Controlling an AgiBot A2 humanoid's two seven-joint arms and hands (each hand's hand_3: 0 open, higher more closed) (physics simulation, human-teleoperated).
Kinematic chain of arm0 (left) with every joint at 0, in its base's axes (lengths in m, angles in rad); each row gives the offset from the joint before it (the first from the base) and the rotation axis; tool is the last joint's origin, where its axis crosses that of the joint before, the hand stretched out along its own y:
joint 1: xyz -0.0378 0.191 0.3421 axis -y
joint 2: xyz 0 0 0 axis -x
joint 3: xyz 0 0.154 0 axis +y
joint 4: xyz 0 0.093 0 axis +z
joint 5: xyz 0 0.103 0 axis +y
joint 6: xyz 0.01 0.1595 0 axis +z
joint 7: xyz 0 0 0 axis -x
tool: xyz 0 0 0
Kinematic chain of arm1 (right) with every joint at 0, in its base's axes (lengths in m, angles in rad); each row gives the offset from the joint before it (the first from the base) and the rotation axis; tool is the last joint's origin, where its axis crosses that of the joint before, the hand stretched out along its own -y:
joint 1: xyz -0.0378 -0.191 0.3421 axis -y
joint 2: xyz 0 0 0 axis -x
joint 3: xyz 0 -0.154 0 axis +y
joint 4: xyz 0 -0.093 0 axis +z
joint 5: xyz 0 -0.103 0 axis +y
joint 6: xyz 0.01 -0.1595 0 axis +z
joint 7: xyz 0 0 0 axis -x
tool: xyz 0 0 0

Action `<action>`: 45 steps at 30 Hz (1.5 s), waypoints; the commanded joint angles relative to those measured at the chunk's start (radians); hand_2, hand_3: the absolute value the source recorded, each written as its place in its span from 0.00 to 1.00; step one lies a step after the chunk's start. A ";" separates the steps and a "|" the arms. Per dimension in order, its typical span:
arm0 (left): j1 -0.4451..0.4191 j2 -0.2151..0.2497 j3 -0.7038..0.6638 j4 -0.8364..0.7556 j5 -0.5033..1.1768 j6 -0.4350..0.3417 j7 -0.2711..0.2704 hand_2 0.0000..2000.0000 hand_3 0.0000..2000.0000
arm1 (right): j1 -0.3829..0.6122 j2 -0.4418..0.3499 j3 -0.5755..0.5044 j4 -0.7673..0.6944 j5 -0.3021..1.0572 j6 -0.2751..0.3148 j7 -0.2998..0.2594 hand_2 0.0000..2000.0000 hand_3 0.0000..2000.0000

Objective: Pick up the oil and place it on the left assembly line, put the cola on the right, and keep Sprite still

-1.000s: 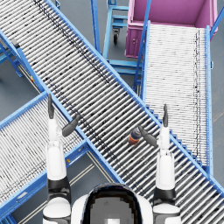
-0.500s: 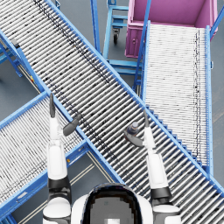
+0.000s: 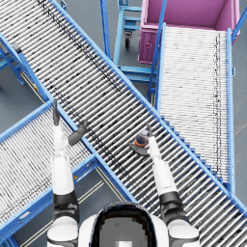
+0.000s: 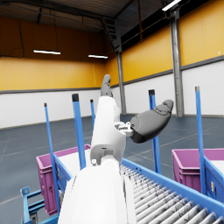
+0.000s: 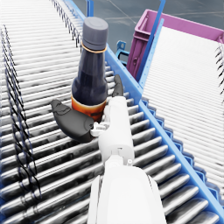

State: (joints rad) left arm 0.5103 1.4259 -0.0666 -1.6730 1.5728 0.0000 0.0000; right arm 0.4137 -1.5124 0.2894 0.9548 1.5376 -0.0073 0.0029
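The dark bottle (image 5: 89,83) stands upright on the central roller conveyor (image 3: 96,87), between the thumb and fingers of the right hand (image 5: 94,120), firm grip not determinable, while the left hand (image 3: 62,134) is raised, spread open, and holds nothing.

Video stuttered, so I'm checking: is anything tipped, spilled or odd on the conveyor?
Nothing stands out. The bottle stands upright on the rollers, cap on and no spill visible, with the right hand reaching round its base. The left hand is raised and holds nothing.
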 commanded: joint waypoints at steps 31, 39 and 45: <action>0.008 0.011 0.000 -0.055 0.000 0.000 0.000 0.00 0.00 | 0.755 0.171 -0.619 -0.561 -0.001 0.028 -0.005 0.00 0.35; -0.017 0.014 -0.001 -0.068 0.000 0.000 0.000 0.00 0.00 | 0.954 0.223 -0.578 -0.522 -0.002 0.009 -0.003 0.00 0.00; -0.012 0.015 -0.018 -0.078 0.000 0.000 0.000 0.00 0.00 | 0.520 0.181 -0.419 0.243 -0.002 0.007 -0.003 0.00 0.00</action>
State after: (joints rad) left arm 0.4984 1.4412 -0.0890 -1.7518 1.5726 0.0000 0.0000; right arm 1.0134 -1.3285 -0.1813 0.9750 1.5361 0.0001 0.0000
